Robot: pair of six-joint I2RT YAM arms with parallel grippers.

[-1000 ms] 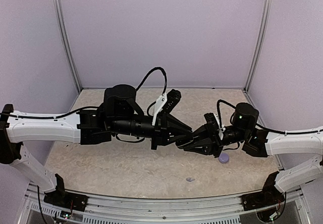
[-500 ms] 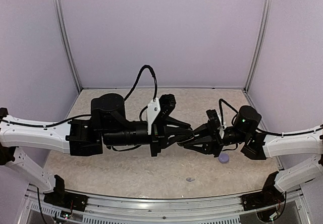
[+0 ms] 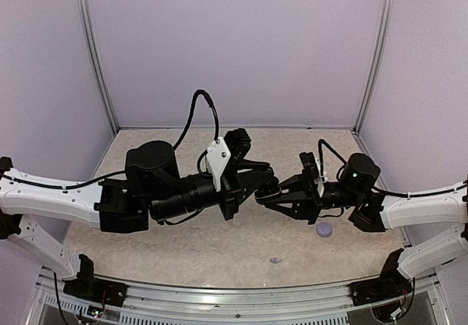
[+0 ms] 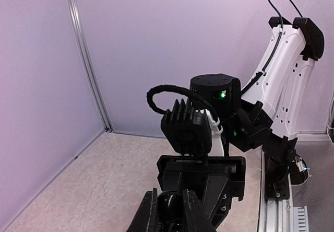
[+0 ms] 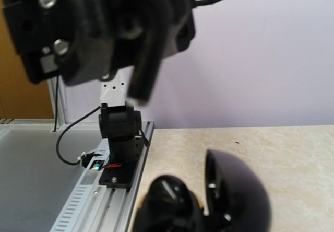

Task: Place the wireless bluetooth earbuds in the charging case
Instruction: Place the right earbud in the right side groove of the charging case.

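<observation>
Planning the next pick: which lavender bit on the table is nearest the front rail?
The small bit mid-table; the bigger round one lies farther back, to its right.

the two arms reach across the middle of the tabletop, left claw and right claw tip to tip, barring the way. behind them the surface lies open to the rear wall. in front lie a round lavender piece and a tiny pale bud.
</observation>
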